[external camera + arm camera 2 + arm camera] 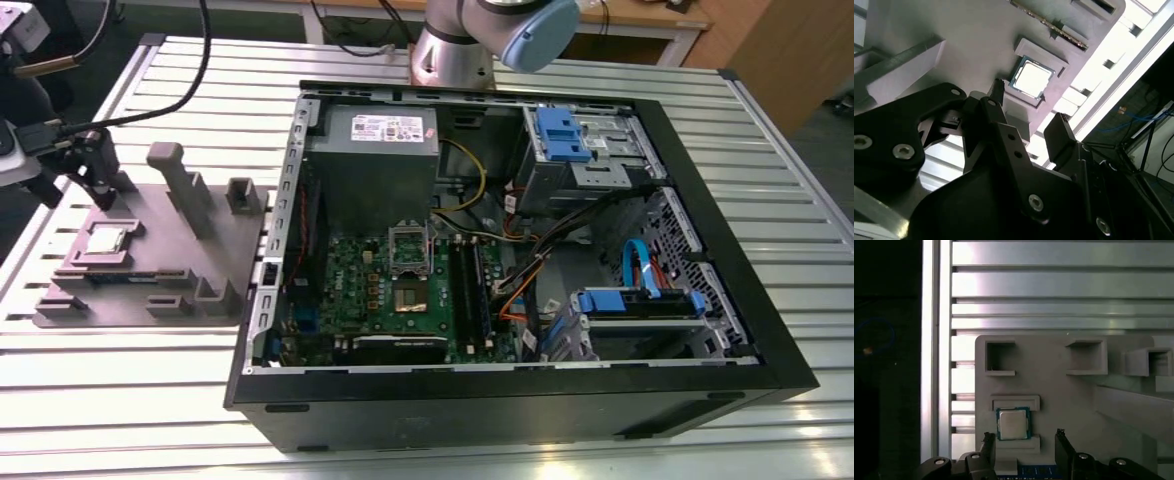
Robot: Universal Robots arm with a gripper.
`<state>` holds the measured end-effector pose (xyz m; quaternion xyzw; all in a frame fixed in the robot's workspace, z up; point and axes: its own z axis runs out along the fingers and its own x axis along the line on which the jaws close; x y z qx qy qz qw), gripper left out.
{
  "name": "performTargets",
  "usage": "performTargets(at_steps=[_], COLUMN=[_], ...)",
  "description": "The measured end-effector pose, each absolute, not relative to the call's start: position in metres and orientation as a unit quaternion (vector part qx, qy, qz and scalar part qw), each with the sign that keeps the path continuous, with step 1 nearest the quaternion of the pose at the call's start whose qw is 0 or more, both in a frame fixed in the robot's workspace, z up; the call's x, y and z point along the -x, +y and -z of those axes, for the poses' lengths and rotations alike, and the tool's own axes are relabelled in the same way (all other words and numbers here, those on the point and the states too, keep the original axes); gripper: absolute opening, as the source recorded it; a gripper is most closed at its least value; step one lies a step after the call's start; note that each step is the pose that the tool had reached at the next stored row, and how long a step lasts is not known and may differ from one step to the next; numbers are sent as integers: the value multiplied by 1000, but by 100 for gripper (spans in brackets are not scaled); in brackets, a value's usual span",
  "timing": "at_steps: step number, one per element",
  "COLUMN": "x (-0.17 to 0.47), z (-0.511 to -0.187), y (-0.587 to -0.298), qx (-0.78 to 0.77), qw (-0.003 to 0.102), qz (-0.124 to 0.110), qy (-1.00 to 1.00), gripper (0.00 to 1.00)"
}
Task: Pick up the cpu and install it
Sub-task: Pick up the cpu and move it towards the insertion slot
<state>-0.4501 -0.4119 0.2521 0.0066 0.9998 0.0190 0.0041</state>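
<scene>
Grey plastic makes up the holder plate (147, 270), which is laid on the slatted metal table (134, 400) close to its edge on the exterior view's left. The cpu (107, 240) is seated flat in a square recess of this plate, near the plate's edge on the exterior view's left, with its silvery top facing up. In both wrist views the cpu (1030, 80) (1013, 423) is seen framed by low raised lips of the recess on two opposite sides.

The gripper (103, 195) is held over the holder plate, just beside the cpu and towards the plate's far edge. Its two dark fingers (988, 442) are spread apart, and nothing is gripped between them. In the first wrist view the gripper (1024, 439) is lined up with the chip, which lies just beyond the fingertips; no contact with it can be made out. The same gap is shown in the second wrist view, where the gripper (1029, 107) is seen with the chip just past its tips.

An open computer case (747, 330) is set on the table beside the plate, on the exterior view's right. Inside it a green board (360, 285) with a square metal-framed socket (410, 250) is laid flat, and a grey metal box (374, 165) is mounted behind the board.
</scene>
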Motion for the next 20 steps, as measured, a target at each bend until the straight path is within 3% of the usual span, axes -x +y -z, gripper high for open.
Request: performTargets(at_steps=[20], x=[452], z=[-229], y=[-412], qx=[4], qw=[2], qz=[-19], qy=[1000], gripper=[59])
